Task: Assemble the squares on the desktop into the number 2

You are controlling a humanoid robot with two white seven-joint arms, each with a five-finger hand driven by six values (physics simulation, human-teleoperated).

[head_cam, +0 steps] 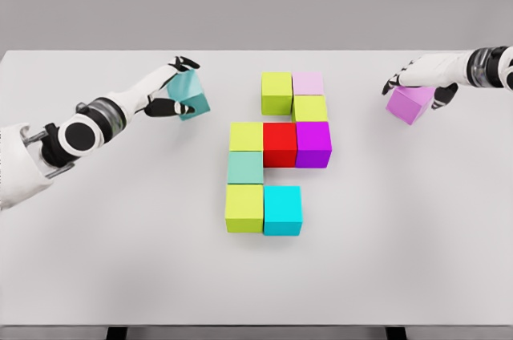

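Smooth matt cubes (280,144); matt white table (120,260); glossy white arm (24,163)

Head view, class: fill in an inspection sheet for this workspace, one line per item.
Surface: white table, flat, evenly lit.
Job's things: nine cubes joined mid-table, among them a red cube, purple cube and cyan cube; the figure looks unfinished.
Clutter: nothing seen.
Grippers: left robot hand grasps a teal cube, seemingly lifted and tilted; right robot hand grasps a violet cube.
Cables: nothing seen.
Surroundings: plain grey backdrop; dark table legs at the bottom edge.
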